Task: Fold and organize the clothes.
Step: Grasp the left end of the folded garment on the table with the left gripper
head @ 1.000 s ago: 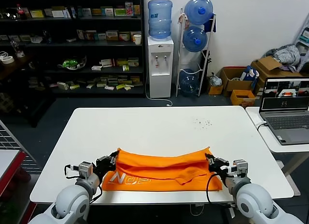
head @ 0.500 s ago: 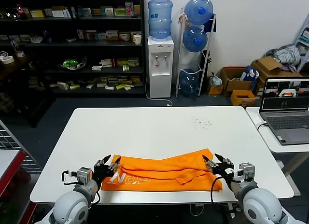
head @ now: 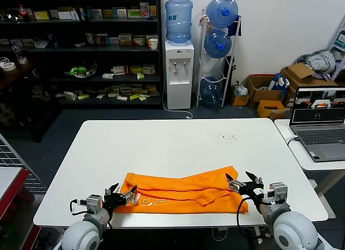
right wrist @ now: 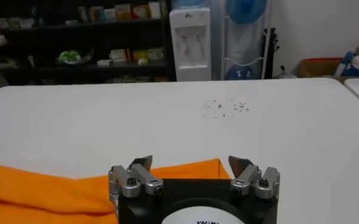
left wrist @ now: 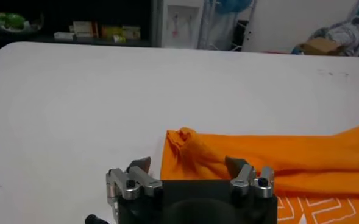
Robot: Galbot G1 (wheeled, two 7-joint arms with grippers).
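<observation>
While you size up the next fold, start from the wide white rectangular table (head: 178,147): the bright orange soft-fabric T-shirt (head: 183,189) lies on it as a long folded band along the table's near edge, white lettering showing toward its left end. Its long axis runs side to side across the table, from one arm to the other, so neither arm is clearly nearer; each sits at its own short end. At the shirt's left end you have the left gripper (head: 119,194), jaws spread wide and holding nothing, the bunched orange corner just ahead of its fingertips (left wrist: 141,165). At the shirt's right end, the right gripper (head: 243,181) is likewise fully spread and empty, the cloth's edge just beyond its fingertips (right wrist: 141,162).
</observation>
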